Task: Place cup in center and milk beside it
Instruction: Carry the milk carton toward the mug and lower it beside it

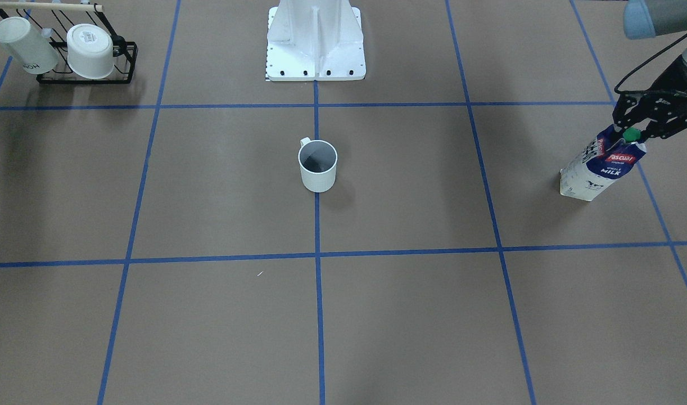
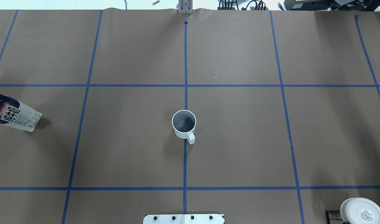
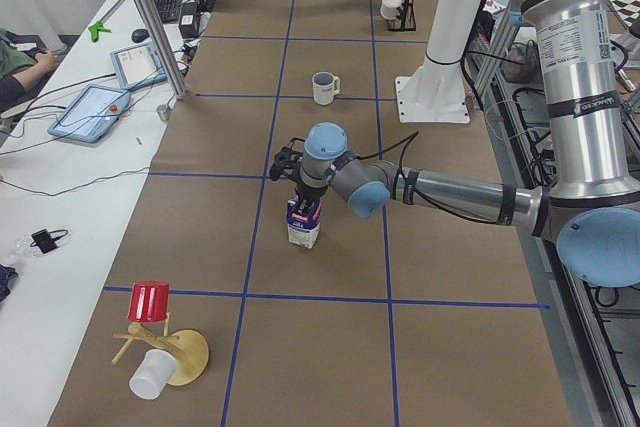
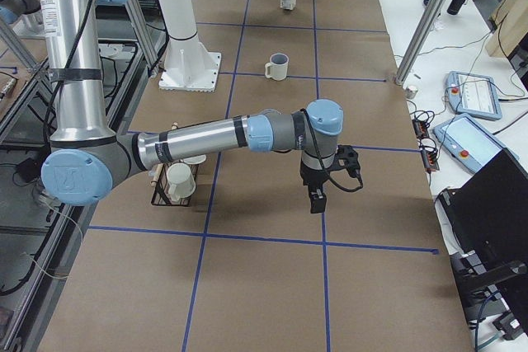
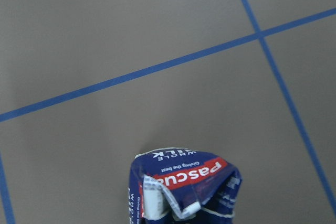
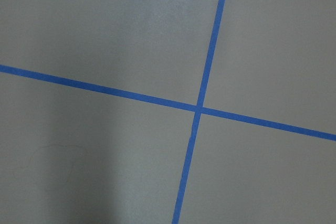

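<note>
The white cup (image 1: pixel 317 166) with a dark grey inside stands upright on the tape line that splits the center rectangle (image 1: pixel 236 180); it also shows in the overhead view (image 2: pixel 184 123). The milk carton (image 1: pixel 599 169), navy above and white below, is in the square on my left side, far from the cup. My left gripper (image 1: pixel 633 134) is shut on the carton's crumpled top by the green cap (image 1: pixel 632 134). The carton's top fills the bottom of the left wrist view (image 5: pixel 184 187). My right gripper (image 4: pixel 318 199) hangs over bare table; it is open.
A black rack (image 1: pixel 124 56) holds two other white cups at my right rear. The white robot base (image 1: pixel 315 45) stands behind the center. A wooden cup stand with a red cup (image 3: pixel 150 302) is at the table's left end.
</note>
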`<action>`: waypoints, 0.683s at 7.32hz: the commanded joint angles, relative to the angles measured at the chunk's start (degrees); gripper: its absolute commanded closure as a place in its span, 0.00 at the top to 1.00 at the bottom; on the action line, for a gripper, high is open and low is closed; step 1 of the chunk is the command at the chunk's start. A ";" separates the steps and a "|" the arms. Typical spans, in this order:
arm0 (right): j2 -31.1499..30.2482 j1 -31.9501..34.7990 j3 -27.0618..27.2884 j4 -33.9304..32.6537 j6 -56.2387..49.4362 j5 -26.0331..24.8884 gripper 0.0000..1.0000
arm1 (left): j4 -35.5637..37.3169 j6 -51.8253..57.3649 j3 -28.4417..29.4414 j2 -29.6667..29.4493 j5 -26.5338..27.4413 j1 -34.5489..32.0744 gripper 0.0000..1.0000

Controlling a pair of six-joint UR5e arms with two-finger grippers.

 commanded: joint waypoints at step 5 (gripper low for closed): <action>-1.97 0.09 -0.28 0.00 -0.17 -0.26 1.00 | 28.31 -32.44 -3.45 -35.68 11.29 18.41 0.00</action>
